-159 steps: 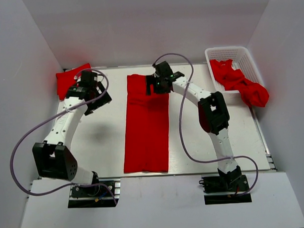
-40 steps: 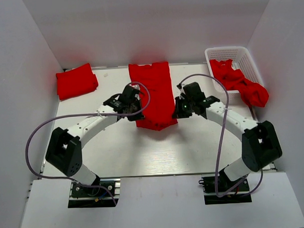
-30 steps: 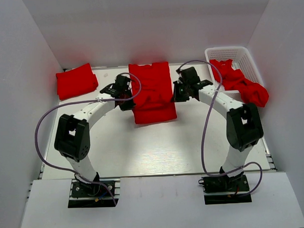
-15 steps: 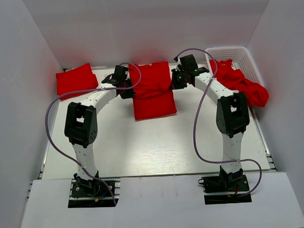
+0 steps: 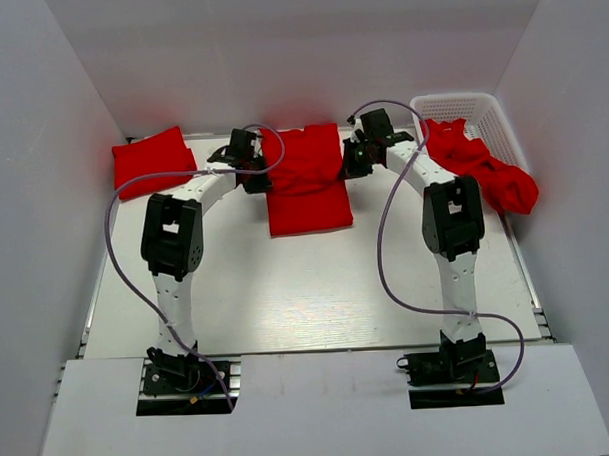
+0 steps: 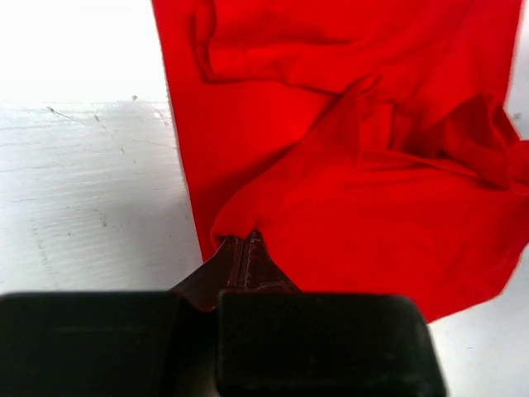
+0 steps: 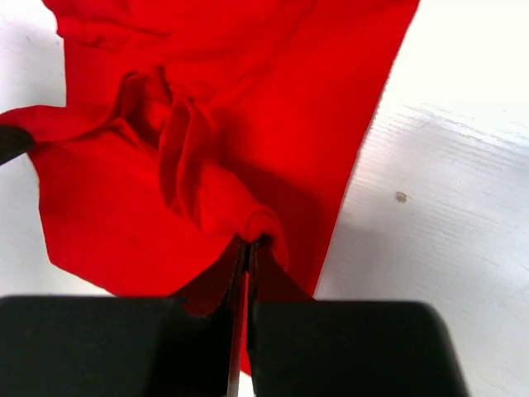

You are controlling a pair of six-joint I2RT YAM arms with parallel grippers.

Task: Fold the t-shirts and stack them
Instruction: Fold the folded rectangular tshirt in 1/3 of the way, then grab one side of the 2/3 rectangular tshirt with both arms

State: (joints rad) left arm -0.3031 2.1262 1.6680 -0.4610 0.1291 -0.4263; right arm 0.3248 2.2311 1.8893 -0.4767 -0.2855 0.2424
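Note:
A red t-shirt (image 5: 305, 183) lies at the table's far middle, its near half doubled back over the far half. My left gripper (image 5: 259, 174) is shut on the left corner of the folded-over edge (image 6: 240, 227), which bunches at the fingertips. At the right corner of that edge (image 7: 263, 225), my right gripper (image 5: 351, 164) is shut on the cloth as well. Loose folds rise in the middle of the t-shirt (image 7: 178, 141). A folded red t-shirt (image 5: 152, 161) rests at the far left. More crumpled red t-shirts (image 5: 482, 167) fill the basket and hang over its near rim.
A white lattice basket (image 5: 458, 106) stands at the far right corner against the wall. White walls close in on three sides. Both arms (image 5: 170, 238) (image 5: 450, 223) stretch far forward, with grey cables looping beside them. The white table surface (image 5: 307, 288) lies in front of the t-shirt.
Both grippers carried the t-shirt's near edge away from the bases toward the far edge, folding the long strip in half. Over the last second they moved further back and the fold flattened.

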